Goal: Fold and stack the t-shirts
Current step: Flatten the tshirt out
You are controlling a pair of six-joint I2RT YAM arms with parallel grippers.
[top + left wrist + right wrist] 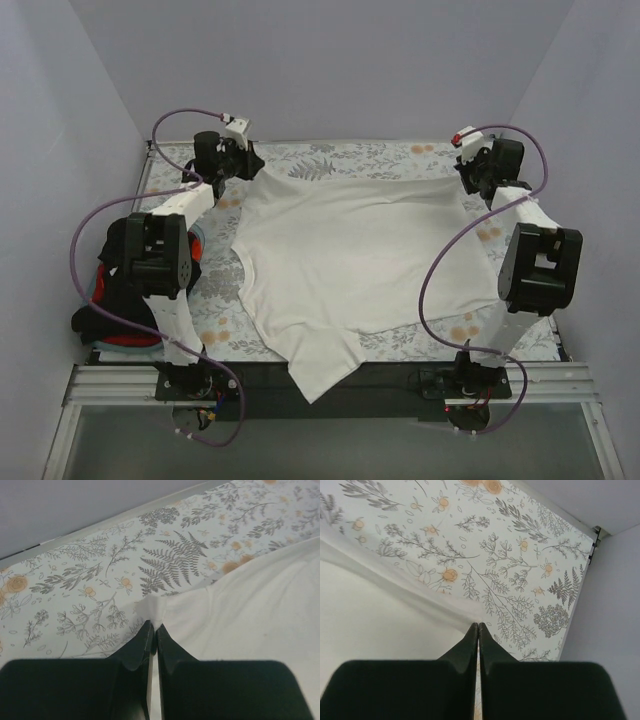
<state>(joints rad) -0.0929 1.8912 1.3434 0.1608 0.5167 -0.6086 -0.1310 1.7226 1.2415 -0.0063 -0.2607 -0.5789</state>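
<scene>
A large off-white t-shirt (350, 265) lies spread on the floral table cloth (380, 155), and its near end hangs over the front edge. My left gripper (246, 166) is at the shirt's far left corner. In the left wrist view it (154, 626) is shut on a pinch of that corner of the shirt (250, 620). My right gripper (468, 177) is at the far right corner. In the right wrist view it (478, 625) is shut where the shirt's (380, 615) edge ends. A pile of black (113, 245), red (125, 341) and teal (200, 246) shirts lies at the left, partly hidden by the left arm.
Grey walls enclose the table on the back and both sides, with the right wall (610, 605) close to my right gripper. A metal rail (330, 385) with the arm bases runs along the front edge. Purple cables (440, 270) loop over the shirt's right part.
</scene>
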